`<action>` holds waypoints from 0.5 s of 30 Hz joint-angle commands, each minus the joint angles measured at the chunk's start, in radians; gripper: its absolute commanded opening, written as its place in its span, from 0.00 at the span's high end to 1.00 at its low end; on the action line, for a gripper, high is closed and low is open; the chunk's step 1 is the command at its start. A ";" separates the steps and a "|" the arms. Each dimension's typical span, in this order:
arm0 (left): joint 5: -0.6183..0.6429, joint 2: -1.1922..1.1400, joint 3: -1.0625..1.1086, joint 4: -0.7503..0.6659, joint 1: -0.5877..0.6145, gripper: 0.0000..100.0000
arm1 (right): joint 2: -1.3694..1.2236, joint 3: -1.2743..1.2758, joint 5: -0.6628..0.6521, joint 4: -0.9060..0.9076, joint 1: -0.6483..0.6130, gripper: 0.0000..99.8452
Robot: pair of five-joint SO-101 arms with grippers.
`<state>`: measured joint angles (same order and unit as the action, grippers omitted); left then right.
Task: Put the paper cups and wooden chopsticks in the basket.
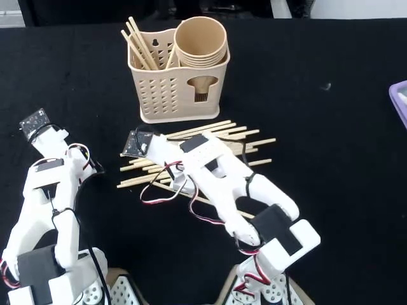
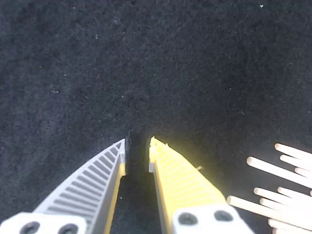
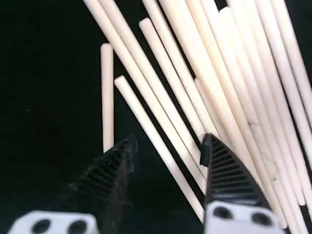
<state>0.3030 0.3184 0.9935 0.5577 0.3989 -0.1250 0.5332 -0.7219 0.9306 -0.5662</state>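
Note:
The beige slotted basket [image 1: 166, 95] stands at the back of the black table. Nested paper cups [image 1: 201, 41] sit in one side of it and a few wooden chopsticks [image 1: 140, 44] lean in the other. A loose pile of chopsticks [image 1: 236, 135] lies in front of the basket. My right gripper [image 3: 168, 141] hangs open low over this pile [image 3: 195, 73], with one stick running between its fingers. My left gripper [image 2: 137, 142] is shut but for a thin slit, holds nothing and hovers over bare cloth. The pile's stick ends [image 2: 285, 168] lie to one side of it.
A purple object [image 1: 399, 101] pokes in at the table's right edge. The right arm [image 1: 222, 184] lies across the near part of the pile. The left arm [image 1: 48, 190] stands at the front left.

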 commanded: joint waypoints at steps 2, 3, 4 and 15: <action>0.002 0.003 -0.054 0.002 0.001 0.91 | -0.007 -0.022 0.000 0.029 -0.011 0.99; 0.002 0.003 -0.054 0.002 0.001 0.91 | -0.002 -0.025 0.000 0.048 -0.012 0.97; 0.002 0.003 -0.054 0.002 0.001 0.91 | 0.008 -0.027 0.000 0.064 -0.012 0.98; 0.002 0.003 -0.056 0.002 0.001 0.91 | 0.211 0.081 -0.005 0.124 -0.008 0.99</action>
<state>0.3030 0.3184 0.9935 0.5577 0.3989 0.0069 0.6007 -0.7204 1.0457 -0.5692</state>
